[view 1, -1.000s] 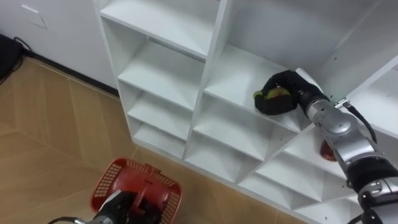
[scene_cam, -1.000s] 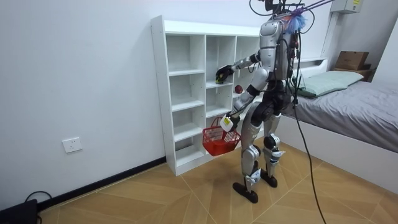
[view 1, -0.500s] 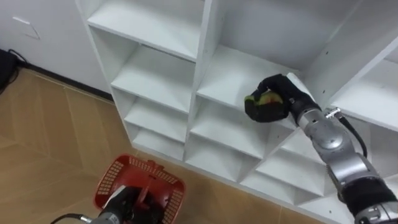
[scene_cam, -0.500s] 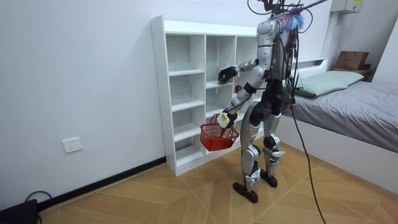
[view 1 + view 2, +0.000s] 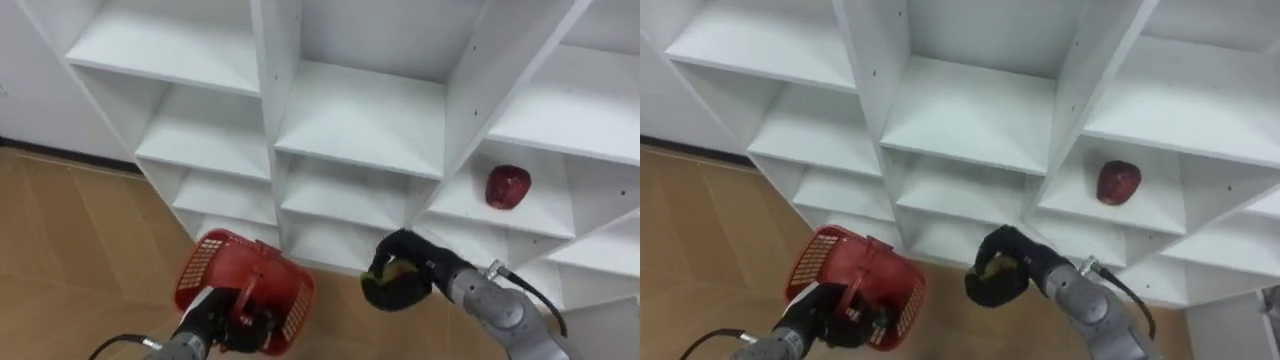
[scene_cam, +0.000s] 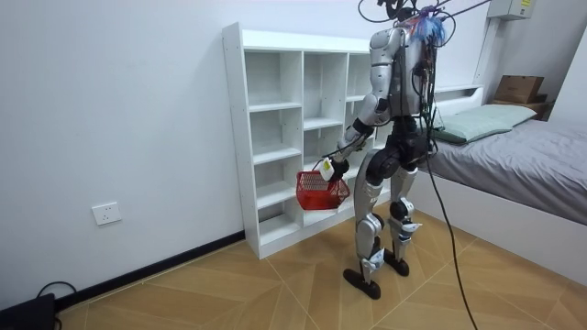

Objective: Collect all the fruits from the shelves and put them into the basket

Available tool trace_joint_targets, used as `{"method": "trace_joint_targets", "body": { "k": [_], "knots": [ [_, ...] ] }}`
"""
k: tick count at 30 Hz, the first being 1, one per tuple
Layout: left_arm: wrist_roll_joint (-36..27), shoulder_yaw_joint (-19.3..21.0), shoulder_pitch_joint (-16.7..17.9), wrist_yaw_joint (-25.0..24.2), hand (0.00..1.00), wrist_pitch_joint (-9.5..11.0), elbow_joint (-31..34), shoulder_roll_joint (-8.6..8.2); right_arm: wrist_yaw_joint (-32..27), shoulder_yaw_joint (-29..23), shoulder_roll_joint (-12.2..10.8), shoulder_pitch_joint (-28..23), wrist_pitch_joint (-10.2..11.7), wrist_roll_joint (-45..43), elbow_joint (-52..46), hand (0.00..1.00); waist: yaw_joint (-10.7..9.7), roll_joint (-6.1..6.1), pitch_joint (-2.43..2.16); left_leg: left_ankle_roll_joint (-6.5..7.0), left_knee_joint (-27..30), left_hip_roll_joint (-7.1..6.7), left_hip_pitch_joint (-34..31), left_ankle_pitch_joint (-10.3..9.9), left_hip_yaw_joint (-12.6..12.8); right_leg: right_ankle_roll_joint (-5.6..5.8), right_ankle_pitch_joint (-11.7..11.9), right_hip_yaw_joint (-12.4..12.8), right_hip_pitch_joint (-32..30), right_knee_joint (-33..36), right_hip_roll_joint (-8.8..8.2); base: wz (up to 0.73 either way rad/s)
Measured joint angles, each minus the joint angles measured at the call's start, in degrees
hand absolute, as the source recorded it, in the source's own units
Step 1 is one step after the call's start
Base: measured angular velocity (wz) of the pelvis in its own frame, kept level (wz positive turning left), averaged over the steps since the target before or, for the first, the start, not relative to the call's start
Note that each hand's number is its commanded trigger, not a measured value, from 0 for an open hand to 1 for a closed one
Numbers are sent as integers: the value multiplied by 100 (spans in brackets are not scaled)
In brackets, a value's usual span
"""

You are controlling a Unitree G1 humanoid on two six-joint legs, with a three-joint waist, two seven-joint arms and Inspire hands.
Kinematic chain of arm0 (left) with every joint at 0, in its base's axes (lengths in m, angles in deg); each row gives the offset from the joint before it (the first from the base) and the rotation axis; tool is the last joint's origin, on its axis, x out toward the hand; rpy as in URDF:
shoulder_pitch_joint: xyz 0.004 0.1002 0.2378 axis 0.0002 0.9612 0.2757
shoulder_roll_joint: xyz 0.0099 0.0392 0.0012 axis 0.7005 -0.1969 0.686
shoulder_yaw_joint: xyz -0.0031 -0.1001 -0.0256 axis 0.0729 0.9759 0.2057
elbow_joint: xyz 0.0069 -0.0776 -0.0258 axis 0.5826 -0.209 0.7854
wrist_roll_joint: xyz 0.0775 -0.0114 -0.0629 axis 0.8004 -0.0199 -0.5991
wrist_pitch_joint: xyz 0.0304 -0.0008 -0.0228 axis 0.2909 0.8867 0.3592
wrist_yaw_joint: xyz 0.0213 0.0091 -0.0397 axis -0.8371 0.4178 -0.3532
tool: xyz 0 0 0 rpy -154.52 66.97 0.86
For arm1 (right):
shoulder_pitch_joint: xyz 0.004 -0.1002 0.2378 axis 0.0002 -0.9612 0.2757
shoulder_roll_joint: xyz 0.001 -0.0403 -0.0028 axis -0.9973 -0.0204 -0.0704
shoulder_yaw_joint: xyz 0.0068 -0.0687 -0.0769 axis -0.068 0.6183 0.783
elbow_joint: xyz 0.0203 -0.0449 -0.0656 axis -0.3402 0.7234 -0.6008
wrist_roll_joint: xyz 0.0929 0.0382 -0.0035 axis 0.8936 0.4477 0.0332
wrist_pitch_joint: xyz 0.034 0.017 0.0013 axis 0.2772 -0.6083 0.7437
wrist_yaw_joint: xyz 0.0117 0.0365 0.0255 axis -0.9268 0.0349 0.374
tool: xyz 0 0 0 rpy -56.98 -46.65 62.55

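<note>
Left eye view: closet (image 5: 360,115) compartment holds a red fruit (image 5: 508,187) — basket (image 5: 200,268) tilted.

We observed a small yellow-green round fruit (image 5: 399,271) enclosed in the curled right hand (image 5: 385,292), outside the white open-shelved closet (image 5: 360,110) and near the tilted red plastic mesh basket (image 5: 205,265). A dark red rounded fruit (image 5: 508,187) lay alone on a right-hand shelf.
</note>
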Motion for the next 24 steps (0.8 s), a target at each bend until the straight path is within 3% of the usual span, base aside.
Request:
{"method": "trace_joint_targets", "body": {
  "k": [5,17,24],
  "knots": [
    [-157,-158,-64,-122,100,1,1,-115,177,69,-67,-21,-8,-78,-551,100,-73,26,-3,0,-10,-1,11,0,11,2,-2,27,-2,-18,3,-1],
    [-181,-234,-145,-147,100,1,89,-127,387,228,-79,-79,-26,-263,-663,100,-173,28,-3,2,-9,-4,-54,1,23,10,-12,37,-64,-13,-2,0],
    [-574,-426,-195,-157,100,7,297,-124,253,227,-115,-146,-27,-321,-537,100,-229,34,-1,1,-2,1,-60,0,19,10,-12,28,-69,-17,5,0]
  ]
}}
